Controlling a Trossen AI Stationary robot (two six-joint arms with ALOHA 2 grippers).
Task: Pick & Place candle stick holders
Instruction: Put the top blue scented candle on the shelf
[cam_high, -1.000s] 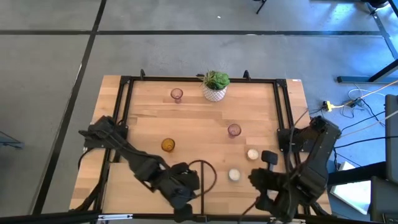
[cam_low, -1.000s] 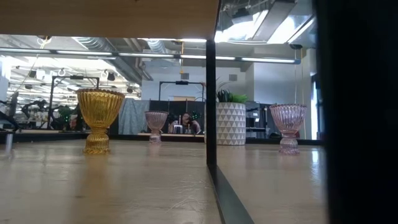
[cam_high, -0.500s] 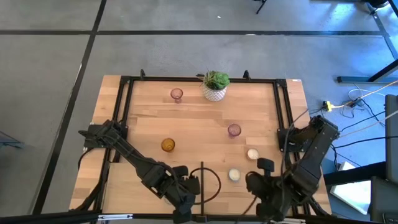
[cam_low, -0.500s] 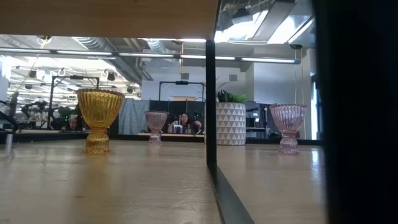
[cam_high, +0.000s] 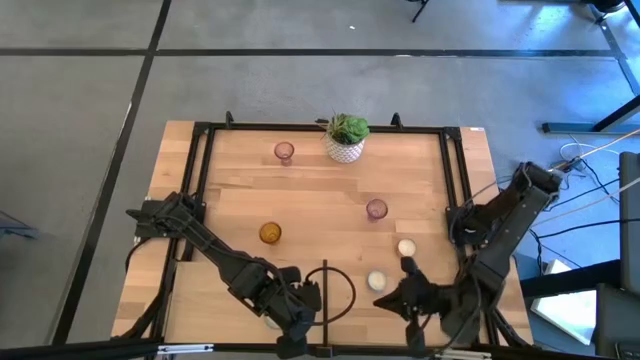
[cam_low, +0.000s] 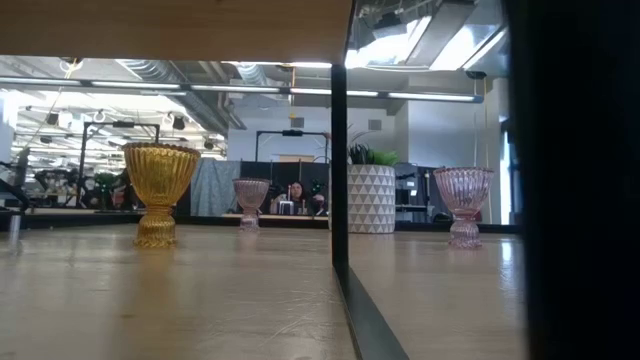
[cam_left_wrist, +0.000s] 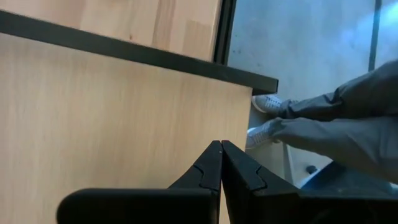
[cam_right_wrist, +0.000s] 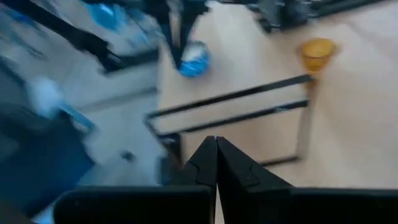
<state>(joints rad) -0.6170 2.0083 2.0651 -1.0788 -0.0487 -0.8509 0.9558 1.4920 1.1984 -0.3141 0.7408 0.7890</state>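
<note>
On the wooden table (cam_high: 240, 190), six candle stick holders show from above, all standing upright and apart from one another. The amber holder (cam_high: 270, 233) is a ribbed golden glass cup on a short foot; it stands just beyond the left tool (cam_high: 300, 318), toward the far edge. One pink holder (cam_high: 376, 209) is a ribbed pinkish glass cup on a stem, standing beyond the right tool (cam_high: 398, 301). A second pink holder (cam_high: 284, 152) of the same shape stands well away from both tools, near the far edge. Three white holders are small pale round cups: one white holder (cam_high: 376, 282) sits just beside the right tool, between the two tools, another white holder (cam_high: 406, 248) stands a little beyond the right tool, and the third is partly hidden under the left arm. Seen from above, none of the cups shows anything inside.

A white patterned pot (cam_high: 345, 150) stands at the far edge, just beside the farther pink holder, and holds a green leafy plant (cam_high: 348, 128).

Both tools hover near the table's near edge. The left tool's fingers (cam_left_wrist: 208, 171) are pressed together and grip nothing. The right tool's fingers (cam_right_wrist: 205, 158) are likewise closed tight, with nothing between them.
</note>
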